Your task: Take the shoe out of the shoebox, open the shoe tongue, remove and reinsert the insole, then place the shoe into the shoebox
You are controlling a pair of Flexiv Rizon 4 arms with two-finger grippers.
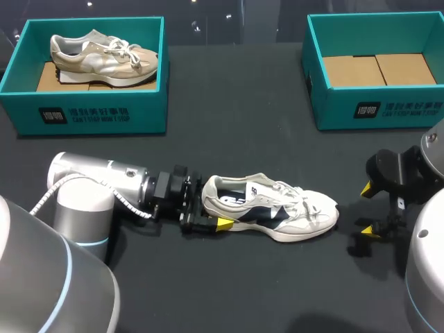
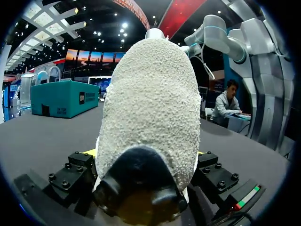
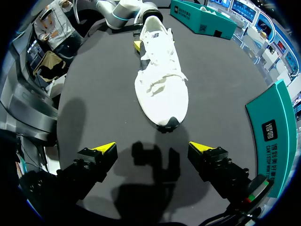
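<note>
A white and navy shoe (image 1: 277, 211) lies on its sole in the middle of the dark table, toe pointing right. My left gripper (image 1: 214, 207) is at its heel with open fingers on either side of it. In the left wrist view the heel (image 2: 150, 108) fills the space between the fingers. My right gripper (image 1: 368, 208) hovers open just off the toe with nothing in it. From the right wrist the shoe (image 3: 160, 80) lies ahead of that gripper (image 3: 153, 148), toe towards it. An empty teal shoebox (image 1: 388, 107) stands at the back right.
A second teal shoebox (image 1: 90, 111) at the back left holds a beige shoe (image 1: 104, 55). Bare dark tabletop lies between the boxes and in front of the white shoe.
</note>
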